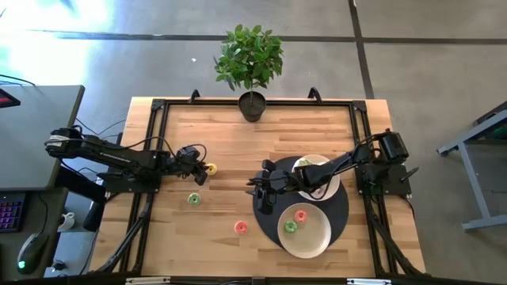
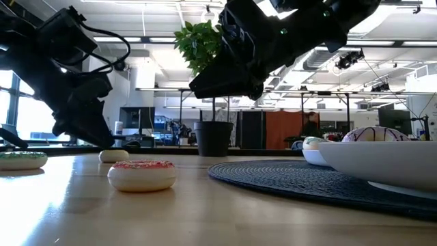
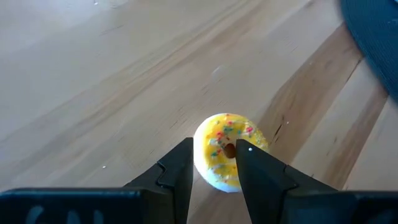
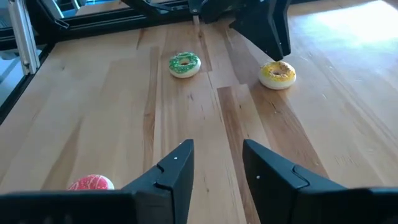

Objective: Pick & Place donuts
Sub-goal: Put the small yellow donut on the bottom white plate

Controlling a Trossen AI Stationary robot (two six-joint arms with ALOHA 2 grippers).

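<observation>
A yellow sprinkled donut [image 3: 217, 163] lies flat on the wooden table, also seen at the yellow donut [image 1: 210, 169]. My left gripper [image 3: 214, 149] is open and low over it. One finger stands at the ring's outer edge, the other over its hole. A green donut [image 1: 194, 199] and a pink donut [image 1: 241, 227] lie flat on the bare wood. My right gripper [image 4: 217, 149] hangs open above the table at the mat's left edge [image 1: 265, 194], holding nothing. A pink donut [image 1: 301, 214] and a green donut [image 1: 291, 226] sit on the near plate [image 1: 315, 241]. My left gripper comes at the yellow donut from above, slanting down, with one side of the ring [image 3: 214, 168] between its two fingers. The donut rests flat on the table. Whether the fingers touch it, I cannot tell.
A dark round mat [image 1: 273, 222] carries two white plates; the far plate [image 1: 334, 184] holds pale donuts under my right arm. A potted plant [image 1: 252, 103] stands at the far edge. Bare wood lies between the arms and along the near-left part of the table.
</observation>
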